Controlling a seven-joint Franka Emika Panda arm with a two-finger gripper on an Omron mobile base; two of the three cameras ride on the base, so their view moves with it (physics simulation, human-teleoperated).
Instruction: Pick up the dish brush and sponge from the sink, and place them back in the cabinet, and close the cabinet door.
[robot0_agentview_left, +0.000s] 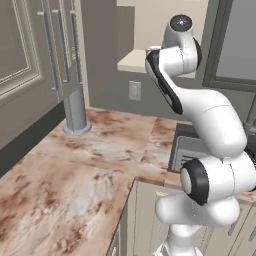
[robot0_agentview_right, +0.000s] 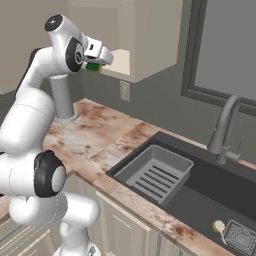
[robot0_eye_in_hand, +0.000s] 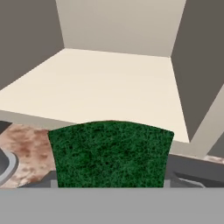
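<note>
My gripper (robot0_agentview_right: 98, 61) is raised at the mouth of the open cabinet (robot0_agentview_right: 131, 60) and is shut on the sponge (robot0_agentview_right: 92, 66). In the hand view the sponge's dark green face (robot0_eye_in_hand: 110, 153) stands just short of the front edge of the pale cream shelf (robot0_eye_in_hand: 109, 83), over the counter. The dish brush (robot0_agentview_right: 218, 227) lies on the floor of the black sink (robot0_agentview_right: 205, 180), far down to the right, with its cream round end showing. Taupe panel doors with long grey bar handles (robot0_agentview_left: 50, 50) hang at the left; I cannot tell which one is the cabinet door.
A grey upright cylinder (robot0_agentview_right: 64, 100) stands on the marble counter (robot0_agentview_left: 75, 170) below the cabinet. In the sink sit a ribbed grey drainer tray (robot0_agentview_right: 156, 172) and a small grate (robot0_agentview_right: 240, 236). The arched faucet (robot0_agentview_right: 226, 127) rises behind the sink, under a window (robot0_agentview_right: 225, 45).
</note>
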